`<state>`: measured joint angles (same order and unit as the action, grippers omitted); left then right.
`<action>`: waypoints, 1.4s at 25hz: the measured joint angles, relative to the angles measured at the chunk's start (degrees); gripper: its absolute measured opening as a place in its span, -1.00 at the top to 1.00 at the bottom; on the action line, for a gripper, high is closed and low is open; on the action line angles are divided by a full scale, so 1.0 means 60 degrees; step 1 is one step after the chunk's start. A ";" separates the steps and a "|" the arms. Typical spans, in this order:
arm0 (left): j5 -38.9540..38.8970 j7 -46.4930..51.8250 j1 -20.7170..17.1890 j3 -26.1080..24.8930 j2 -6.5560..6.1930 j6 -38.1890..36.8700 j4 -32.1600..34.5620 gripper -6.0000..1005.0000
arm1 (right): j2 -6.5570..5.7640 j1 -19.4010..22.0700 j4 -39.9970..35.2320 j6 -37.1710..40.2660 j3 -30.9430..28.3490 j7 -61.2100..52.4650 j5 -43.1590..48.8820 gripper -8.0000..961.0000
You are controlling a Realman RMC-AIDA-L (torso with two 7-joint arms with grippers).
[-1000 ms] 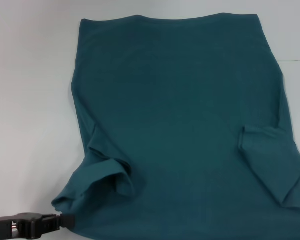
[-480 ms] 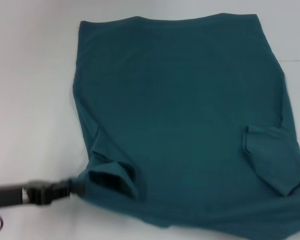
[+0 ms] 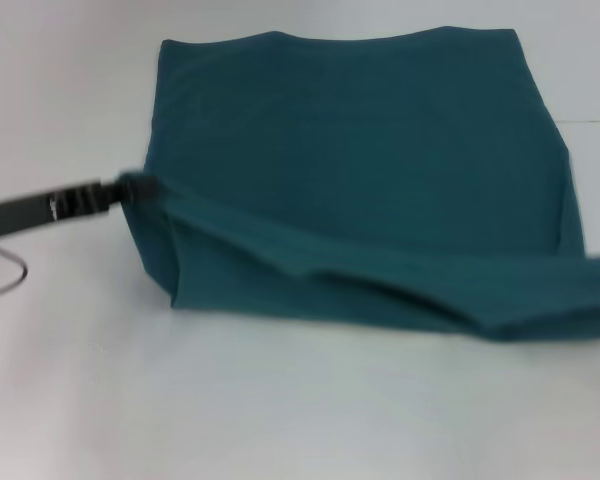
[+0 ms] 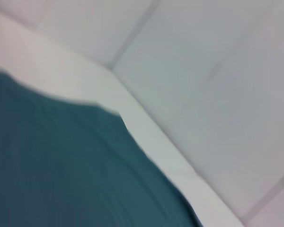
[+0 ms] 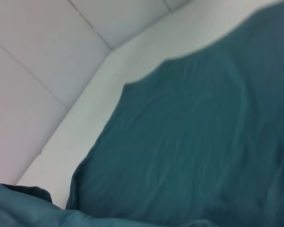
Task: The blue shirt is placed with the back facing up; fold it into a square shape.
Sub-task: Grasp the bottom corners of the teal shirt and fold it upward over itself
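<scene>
Your left tool [image 3: 130,187] sits at nine o'clock, pinching the near edge of the shirt [image 3: 360,150] and holding it raised over the body. The shirt lies on the white counter [image 3: 280,410], its far hem flat at twelve o'clock, the lifted edge stretched in a taut band toward three o'clock, where it runs out of view. Your right tool is not visible, so you cannot tell its state, though the band's tension suggests it holds the other end.

The risk, as I judge it: if one side leads, the fold lands skewed, or the fabric slips from the pinch.

A second ago the left tool was low at seven o'clock and both sleeves showed folded in; now they are covered.
</scene>
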<state>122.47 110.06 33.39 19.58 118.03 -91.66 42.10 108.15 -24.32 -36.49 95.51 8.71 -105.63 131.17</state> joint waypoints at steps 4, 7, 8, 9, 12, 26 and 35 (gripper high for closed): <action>-0.0633 -0.0067 0.0586 0.0031 -0.0028 0.1630 -0.0409 0.98 | 0.0016 -0.0724 0.0025 -0.0897 0.0086 -0.0060 -0.0254 0.90; -0.1036 -0.0241 0.0913 0.0101 0.0007 0.2643 -0.0724 0.98 | 0.0166 -0.1379 0.0085 -0.1897 0.0135 0.0074 -0.0272 0.90; -0.1166 -0.0349 0.1035 0.0116 0.0027 0.2918 -0.0839 0.98 | 0.0214 -0.1550 0.0150 -0.2241 0.0172 0.0137 -0.0276 0.90; -0.1262 -0.0443 0.1130 0.0120 0.0042 0.3145 -0.0931 0.98 | 0.0254 -0.1714 0.0225 -0.2564 0.0212 0.0206 -0.0276 0.90; -0.1588 -0.0904 0.1565 0.0141 0.0136 0.4162 -0.1362 0.98 | 0.0318 -0.2226 0.0674 -0.3757 0.0346 0.0585 -0.0353 0.90; -0.4196 -0.5776 0.3128 0.0112 0.0828 0.8444 -0.3345 0.98 | 0.0879 -0.3336 0.2190 -0.8508 0.1137 0.3035 -0.2219 0.91; -0.5664 -0.7717 0.3397 0.0080 0.0923 0.9165 -0.3911 0.98 | 0.1096 -0.3572 0.2870 -0.9717 0.1155 0.4745 -0.3640 0.91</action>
<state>88.49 63.76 53.77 20.06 123.57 -36.67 18.64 114.72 -45.76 -19.27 37.21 15.64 -77.16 109.33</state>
